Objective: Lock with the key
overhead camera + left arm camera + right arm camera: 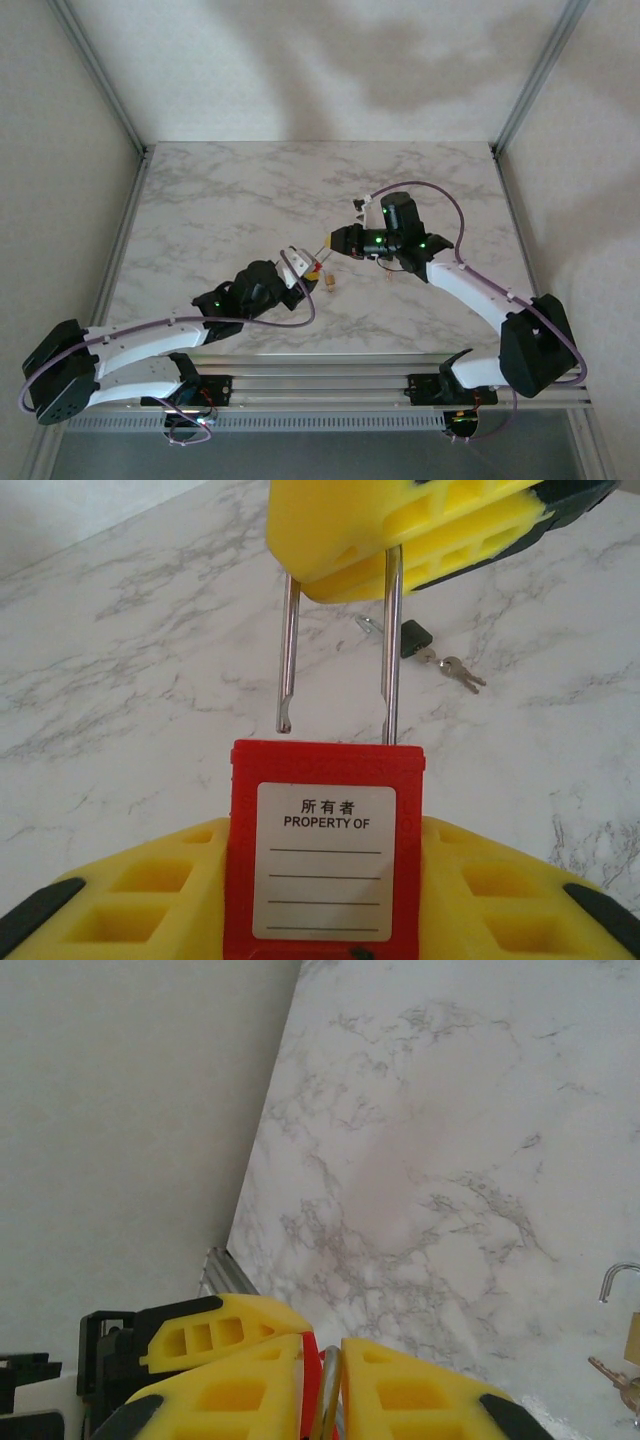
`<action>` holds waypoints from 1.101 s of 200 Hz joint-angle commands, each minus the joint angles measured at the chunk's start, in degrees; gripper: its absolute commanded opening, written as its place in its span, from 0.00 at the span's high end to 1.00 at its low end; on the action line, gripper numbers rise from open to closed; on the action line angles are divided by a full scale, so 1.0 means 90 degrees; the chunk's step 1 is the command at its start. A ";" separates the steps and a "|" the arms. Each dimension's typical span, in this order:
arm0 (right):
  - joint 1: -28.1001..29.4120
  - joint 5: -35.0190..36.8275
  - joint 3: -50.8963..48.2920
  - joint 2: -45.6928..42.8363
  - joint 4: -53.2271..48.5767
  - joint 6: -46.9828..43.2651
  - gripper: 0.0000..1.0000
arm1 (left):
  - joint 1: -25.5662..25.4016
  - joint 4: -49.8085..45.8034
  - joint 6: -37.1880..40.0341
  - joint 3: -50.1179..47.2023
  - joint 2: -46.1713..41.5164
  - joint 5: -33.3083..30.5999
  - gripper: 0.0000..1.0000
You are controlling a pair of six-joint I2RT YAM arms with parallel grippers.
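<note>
A red padlock point(326, 765) with a white "PROPERTY OF" label sits between the yellow fingers of my left gripper point(327, 832), which is shut on its body. Its long steel shackle point(392, 650) is raised: one leg stays in the body and the free leg's tip hangs just above it. My right gripper point(395, 552) is closing on the top of the shackle point(328, 1392). In the top view both grippers, left point(308, 268) and right point(331, 243), meet above mid-table. A small black padlock with small keys point(461, 672) lies on the marble beyond.
A small brass padlock point(631, 1332) with an open shackle lies on the table point(230, 200) beside more keys point(608, 1370), just below the grippers in the top view point(330, 285). Aluminium frame posts stand at the table's back corners.
</note>
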 commanded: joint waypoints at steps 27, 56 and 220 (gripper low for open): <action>0.0158 -0.0129 -0.0207 -0.0333 0.0430 -0.0209 0.84 | -0.0138 0.0899 0.0188 -0.0344 -0.0424 -0.0208 1.00; 0.0218 -0.0145 -0.0275 -0.0417 0.0592 -0.0241 0.86 | -0.0193 0.1368 0.0294 -0.0668 -0.0711 -0.0264 1.00; 0.0594 -0.0324 -0.0405 -0.0551 0.1051 -0.0495 1.00 | -0.0320 0.2807 0.0545 -0.1453 -0.1680 -0.0504 1.00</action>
